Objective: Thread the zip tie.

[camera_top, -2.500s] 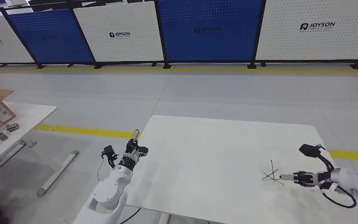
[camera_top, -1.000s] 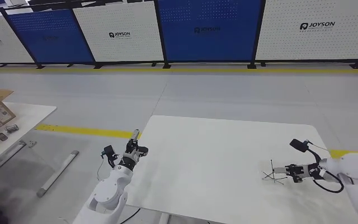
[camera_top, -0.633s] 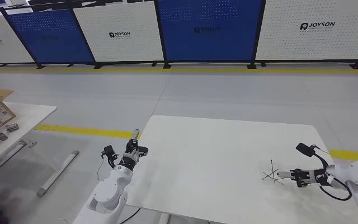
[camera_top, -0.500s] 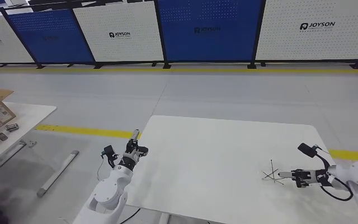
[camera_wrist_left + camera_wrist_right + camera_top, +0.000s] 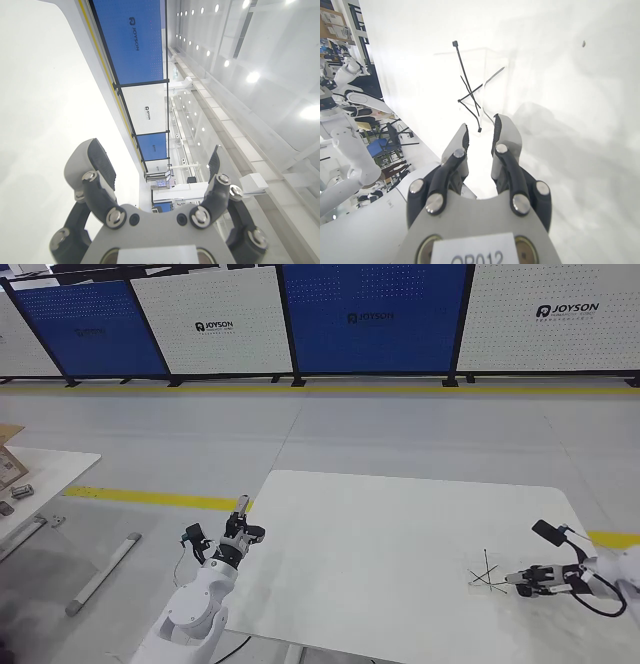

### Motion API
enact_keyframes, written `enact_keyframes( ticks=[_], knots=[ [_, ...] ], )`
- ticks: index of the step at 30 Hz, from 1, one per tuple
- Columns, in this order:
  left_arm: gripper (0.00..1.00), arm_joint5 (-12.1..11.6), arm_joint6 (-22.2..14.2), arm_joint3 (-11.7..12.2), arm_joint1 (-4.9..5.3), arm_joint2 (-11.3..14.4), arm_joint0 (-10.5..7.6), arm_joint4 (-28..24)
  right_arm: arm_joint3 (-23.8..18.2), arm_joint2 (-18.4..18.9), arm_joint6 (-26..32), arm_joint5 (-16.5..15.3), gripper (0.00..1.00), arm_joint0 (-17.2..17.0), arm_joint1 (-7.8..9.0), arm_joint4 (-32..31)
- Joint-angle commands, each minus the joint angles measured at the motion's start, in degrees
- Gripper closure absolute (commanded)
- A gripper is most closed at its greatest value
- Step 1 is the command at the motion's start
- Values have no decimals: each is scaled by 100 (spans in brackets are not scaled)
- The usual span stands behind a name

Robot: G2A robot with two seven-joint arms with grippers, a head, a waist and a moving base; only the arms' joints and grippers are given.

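Several thin black zip ties [image 5: 485, 574] [image 5: 470, 92] lie crossed in a small heap near the table's right end, seemingly inside a low clear box [image 5: 495, 62]. My right gripper [image 5: 516, 584] [image 5: 480, 122] hovers low just beside the heap, open by a narrow gap. The head of one tie [image 5: 479, 130] lies right in front of its fingertips, apart from them. My left gripper [image 5: 241, 507] [image 5: 156, 150] is held at the table's left edge, wide open and holding nothing, far from the ties.
The white table [image 5: 380, 554] is bare between the left arm and the ties. Its right edge runs close behind the right arm. A dark speck [image 5: 583, 44] lies on the tabletop beyond the ties.
The right gripper went in to the ties a second ago, then drew back a little to the right and toward the front edge. The left arm has not moved.
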Motion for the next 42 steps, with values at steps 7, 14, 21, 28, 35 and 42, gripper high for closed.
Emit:
enact_keyframes(
  ticks=[7, 14, 21, 28, 35, 42],
  knots=[
    [0, 0, 0, 0, 0, 0, 0, 0, 157, -146, -23, 27, 76, 159, -39, 5],
    [0, 0, 0, 0, 0, 0, 0, 0, 222, -228, -26, 38, 83, 229, -53, 2],
    [0, 0, 0, 0, 0, 0, 0, 0, 187, -256, -23, 89, 92, 243, -44, -11],
    [0, 0, 0, 0, 0, 0, 0, 0, 34, -180, -51, 164, 100, 167, 9, -39],
    [0, 0, 0, 0, 0, 0, 0, 0, -236, 122, -149, 176, 100, -59, 129, 42],
    [0, 0, 0, 0, 0, 0, 0, 0, -564, 989, -163, -481, 100, -742, 355, 955]
  ],
)
